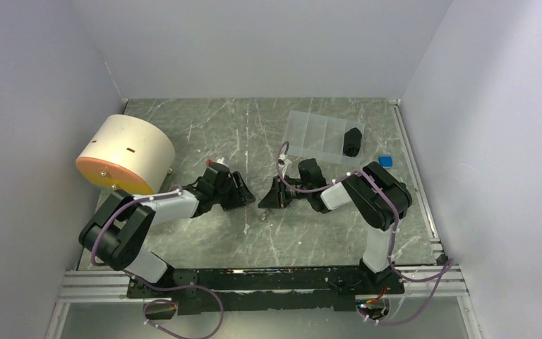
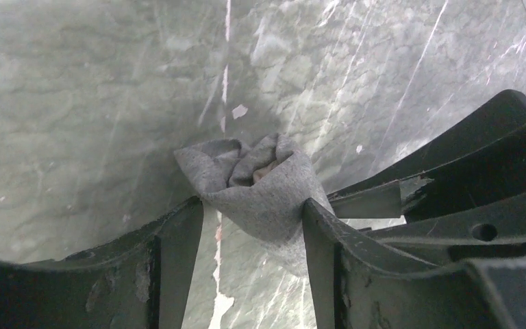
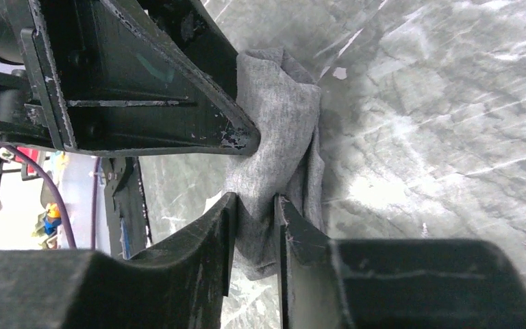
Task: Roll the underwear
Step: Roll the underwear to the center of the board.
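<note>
The underwear point(image 2: 264, 195) is a small bunched grey cloth lifted just off the marbled table point(image 2: 75, 103). My left gripper point(image 2: 253, 205) has its jaws set wide, with both fingertips pressing the sides of the bundle. My right gripper point(image 3: 255, 200) comes from the opposite side and is shut narrowly on a fold of the underwear point(image 3: 277, 123) at its lower end. In the top view the left gripper point(image 1: 245, 192) and the right gripper point(image 1: 272, 196) meet tip to tip at the table's middle. They hide nearly all of the cloth there.
A cream cylinder with an orange face point(image 1: 127, 152) lies at the left. A clear compartment box point(image 1: 315, 134) holding a black item point(image 1: 353, 141) sits at the back right. A small blue object point(image 1: 385, 161) is beside it. White walls close in three sides.
</note>
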You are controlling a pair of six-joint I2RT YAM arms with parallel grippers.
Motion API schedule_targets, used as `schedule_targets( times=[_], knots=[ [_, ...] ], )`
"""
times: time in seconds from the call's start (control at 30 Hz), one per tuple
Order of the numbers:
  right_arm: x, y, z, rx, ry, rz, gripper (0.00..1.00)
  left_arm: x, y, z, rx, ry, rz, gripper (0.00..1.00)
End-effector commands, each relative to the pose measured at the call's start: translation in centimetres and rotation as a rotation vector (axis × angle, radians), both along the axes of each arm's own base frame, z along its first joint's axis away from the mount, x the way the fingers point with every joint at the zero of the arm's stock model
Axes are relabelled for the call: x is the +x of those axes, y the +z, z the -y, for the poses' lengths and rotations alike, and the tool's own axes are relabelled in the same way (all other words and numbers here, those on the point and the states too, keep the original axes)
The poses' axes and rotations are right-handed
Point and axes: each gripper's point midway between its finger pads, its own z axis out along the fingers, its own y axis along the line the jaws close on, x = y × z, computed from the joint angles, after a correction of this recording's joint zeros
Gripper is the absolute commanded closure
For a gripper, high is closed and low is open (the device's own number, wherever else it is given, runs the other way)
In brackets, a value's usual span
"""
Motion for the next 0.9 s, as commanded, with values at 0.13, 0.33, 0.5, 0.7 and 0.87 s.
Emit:
schedule_targets(
  times=[0.13,0.33,0.5,0.7,0.87],
  knots=[
    [2.0,0.9,1.1,-0.151,-0.053,0.098,0.57,-0.2,-2.0,-0.3,0.056,-0.007,-0.045,0.42],
    [2.6,2.1,1.1,-0.388,-0.122,0.296,0.50,-0.3,-2.5,-0.5,0.078,-0.002,-0.062,0.43],
    [1.8,2.9,-1.1,-0.514,-0.133,0.454,0.46,-0.1,-2.5,-0.5,0.084,0.003,-0.071,0.44],
    [1.7,-0.4,-0.8,-0.681,-0.131,0.496,0.57,-0.2,-2.6,-0.2,0.070,0.002,-0.081,0.44],
    [1.3,-1.4,-0.1,-0.663,-0.122,0.478,0.70,-0.3,-2.4,-0.2,0.063,0.000,-0.078,0.40]
  ],
)
